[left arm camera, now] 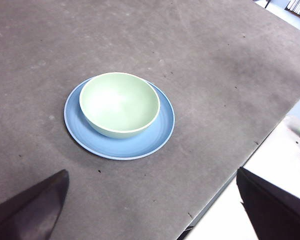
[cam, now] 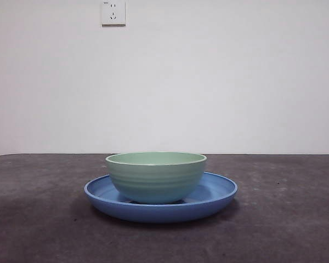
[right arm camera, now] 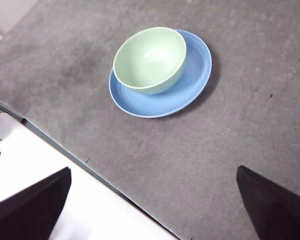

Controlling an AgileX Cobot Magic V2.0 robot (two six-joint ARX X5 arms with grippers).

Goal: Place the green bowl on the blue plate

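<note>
While no brand, label or legible writing shows on either item, the count stands at one green bowl (cam: 156, 176) and one blue plate (cam: 216, 193), the bowl seated upright inside the plate and offset toward one side of its rim on the dark grey counter (cam: 285, 219). The left hand (left arm camera: 150, 212) and the right hand (right arm camera: 152, 207) each hang well apart from the pair with jaws spread wide and nothing between them, no object standing between hand and dishes. One white wall socket (cam: 113, 12) sits high on the wall behind.
</note>
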